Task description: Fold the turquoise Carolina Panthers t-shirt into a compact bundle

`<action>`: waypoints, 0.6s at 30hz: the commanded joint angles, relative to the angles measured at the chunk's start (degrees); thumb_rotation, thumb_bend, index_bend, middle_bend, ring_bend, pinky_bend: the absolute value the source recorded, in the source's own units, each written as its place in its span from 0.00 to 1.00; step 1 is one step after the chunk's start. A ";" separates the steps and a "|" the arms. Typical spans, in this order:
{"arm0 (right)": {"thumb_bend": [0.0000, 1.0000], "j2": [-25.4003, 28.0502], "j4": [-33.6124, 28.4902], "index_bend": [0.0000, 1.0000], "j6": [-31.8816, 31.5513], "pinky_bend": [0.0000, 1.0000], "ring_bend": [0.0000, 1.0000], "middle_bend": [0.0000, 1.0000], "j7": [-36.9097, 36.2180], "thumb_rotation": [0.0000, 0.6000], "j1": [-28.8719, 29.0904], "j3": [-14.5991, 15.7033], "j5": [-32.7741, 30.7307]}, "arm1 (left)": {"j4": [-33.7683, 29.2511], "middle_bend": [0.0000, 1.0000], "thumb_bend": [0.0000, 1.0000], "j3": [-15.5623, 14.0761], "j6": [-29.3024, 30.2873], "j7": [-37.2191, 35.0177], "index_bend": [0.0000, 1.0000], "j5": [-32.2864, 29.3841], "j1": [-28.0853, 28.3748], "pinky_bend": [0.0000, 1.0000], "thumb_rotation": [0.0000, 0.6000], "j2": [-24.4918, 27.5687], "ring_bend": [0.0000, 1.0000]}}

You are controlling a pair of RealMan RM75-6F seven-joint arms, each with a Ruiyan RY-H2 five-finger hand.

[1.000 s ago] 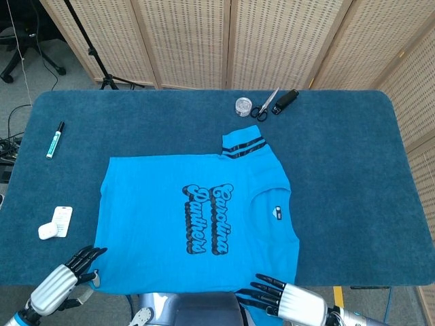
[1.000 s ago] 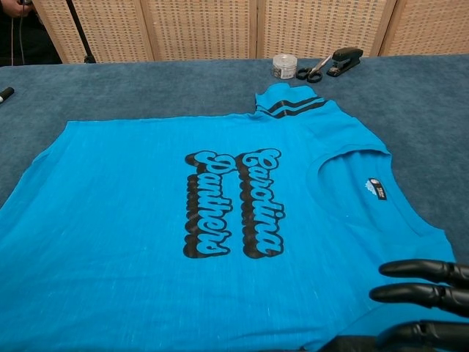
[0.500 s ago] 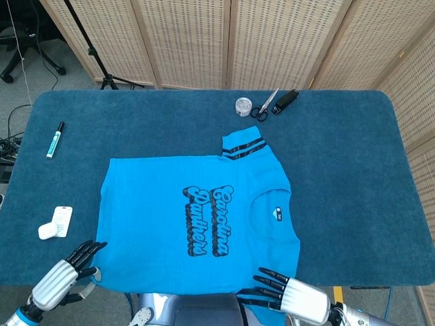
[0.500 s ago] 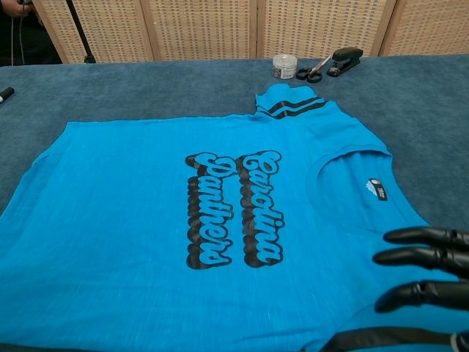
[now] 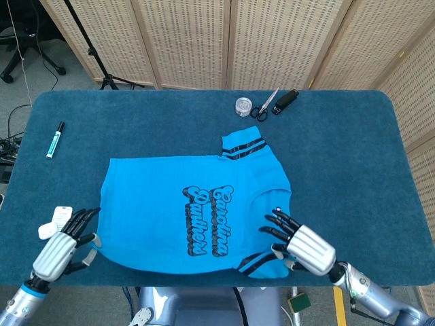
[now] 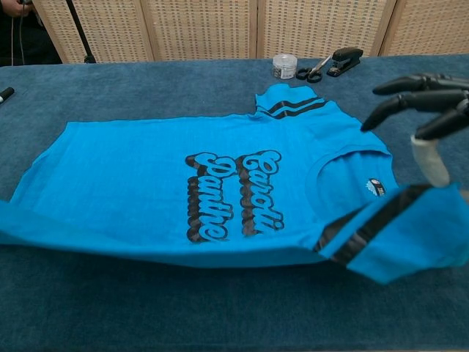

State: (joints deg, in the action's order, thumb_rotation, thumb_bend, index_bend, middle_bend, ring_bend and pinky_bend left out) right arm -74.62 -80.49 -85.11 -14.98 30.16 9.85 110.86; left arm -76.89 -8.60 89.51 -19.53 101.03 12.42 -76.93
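The turquoise t-shirt (image 5: 170,204) lies print-up on the blue table, collar to the right. Its near edge (image 6: 146,246) is raised off the cloth and drawn inward. My right hand (image 5: 302,246) pinches the near sleeve (image 5: 262,263) with its black stripes. In the chest view that sleeve (image 6: 388,235) hangs below the right hand (image 6: 432,117), whose other fingers are spread. My left hand (image 5: 61,248) holds the shirt's near-left hem corner. The chest view does not show the left hand. The far sleeve (image 5: 243,146) lies flat.
A green marker (image 5: 54,139) lies at the far left, and a white tag with a small white object (image 5: 56,223) sits just beyond my left hand. A small jar (image 5: 243,106), scissors (image 5: 265,105) and a black stapler (image 5: 287,99) sit at the far edge.
Both hands have come up from below the table's front edge, taken the shirt's near edge and lifted it away from me. The near sleeve now hangs from the right hand.
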 commanded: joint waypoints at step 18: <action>0.47 -4.53 4.96 0.68 30.23 0.00 0.00 0.23 -6.09 1.00 15.77 -20.27 -30.02 | -5.83 0.00 0.61 20.88 -26.29 18.78 0.79 -30.51 15.93 0.00 1.00 -1.50 0.00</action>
State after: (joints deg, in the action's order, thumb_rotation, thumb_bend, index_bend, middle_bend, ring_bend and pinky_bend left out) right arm -77.82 -77.19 -56.60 -21.17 44.51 -9.28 82.19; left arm -83.89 11.07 64.55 -1.71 71.97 27.13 -77.45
